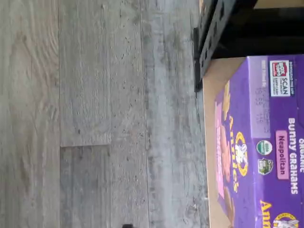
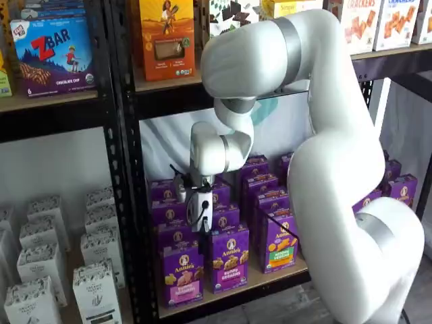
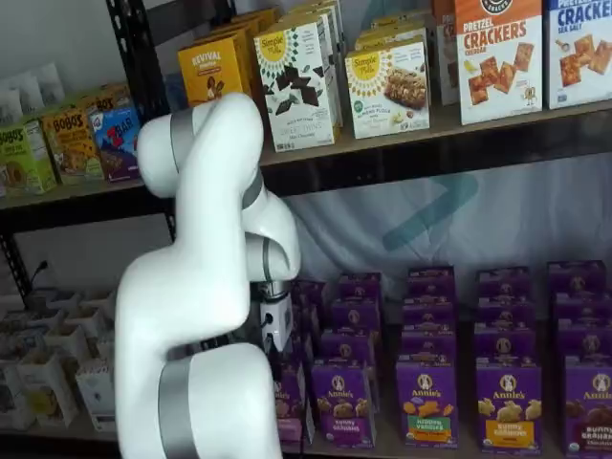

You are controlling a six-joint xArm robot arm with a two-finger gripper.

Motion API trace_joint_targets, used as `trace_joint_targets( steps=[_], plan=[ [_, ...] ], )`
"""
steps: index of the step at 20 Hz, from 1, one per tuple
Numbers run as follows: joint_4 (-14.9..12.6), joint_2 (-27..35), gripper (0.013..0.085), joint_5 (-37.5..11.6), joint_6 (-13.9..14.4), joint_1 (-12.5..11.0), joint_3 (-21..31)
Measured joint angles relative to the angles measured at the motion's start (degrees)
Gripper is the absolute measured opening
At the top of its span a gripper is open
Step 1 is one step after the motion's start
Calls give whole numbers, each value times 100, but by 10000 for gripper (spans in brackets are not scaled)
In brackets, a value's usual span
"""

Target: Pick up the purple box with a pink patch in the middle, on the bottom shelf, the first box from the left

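Arm: glossy white, thick rounded segments, grey bands at the joints in both shelf views. Pincer: narrow white body, dark front opening, thin black cable looping just beside it. Fingers not distinguishable.

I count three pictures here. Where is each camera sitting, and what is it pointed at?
Wrist view: rides on the arm's wrist, looking down past the purple box on the bottom shelf to grey floor planks; only a dark gripper tip shows at the bottom edge.
Shelf view: fixed in front of the racks, facing the white arm and its gripper above that box.
Shelf view: fixed in front, arm nearest, hiding most of the box.
Shared: all three show the purple box.
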Motion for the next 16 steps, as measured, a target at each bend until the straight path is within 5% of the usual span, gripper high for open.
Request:
trace_joint_targets(
  steps=[3,16],
  plan=[
    [298,22,850,-12,-280,-17,-17],
    [505,271,850,-597,-489,-6,-66]
  ],
)
